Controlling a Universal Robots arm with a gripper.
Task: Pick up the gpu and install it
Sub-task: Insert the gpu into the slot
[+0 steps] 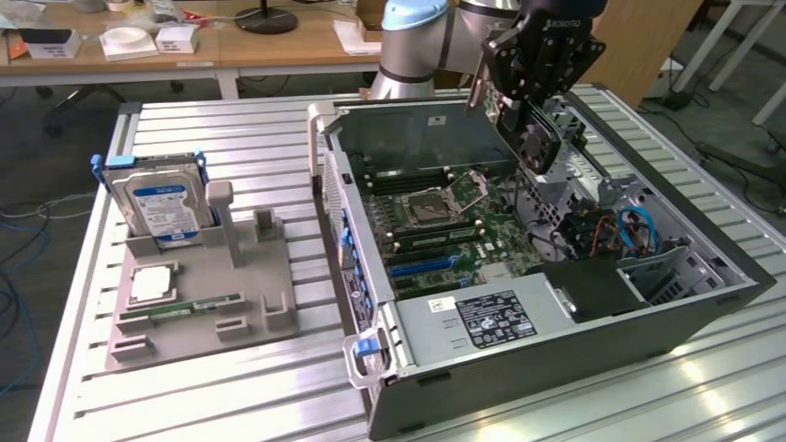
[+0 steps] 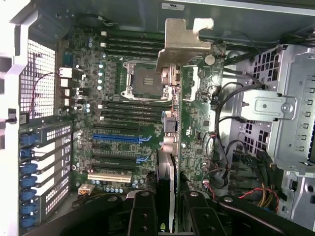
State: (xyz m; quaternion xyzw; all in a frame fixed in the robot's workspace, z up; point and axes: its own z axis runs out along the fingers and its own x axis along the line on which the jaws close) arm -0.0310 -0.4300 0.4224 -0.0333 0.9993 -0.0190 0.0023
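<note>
**Gpu held in the air over the open case**

In the exterior view we see the gripper (image 1: 522, 101) above the open computer case (image 1: 687, 313), clenched on the gpu (image 1: 540, 138). The card hangs tilted over the motherboard (image 1: 461, 230), clear of it and seated in no slot.

From the wrist we look down along the card's edge. The two dark fingers (image 2: 142, 216) press on either side of it, and its silver bracket (image 2: 179, 42) is at the end away from them. Under the card we make out the CPU socket (image 2: 142, 78), and on the board beside the card a long blue slot (image 2: 115, 138) with nothing in it.

Well apart from the case, toward the exterior view's left, a grey holder (image 1: 246, 276) sits on the slatted table (image 1: 221, 129). A hard drive (image 1: 160, 198) with a blue label stands upright in it, and a slim green RAM stick (image 1: 197, 306) lies flat near its front edge.
</note>
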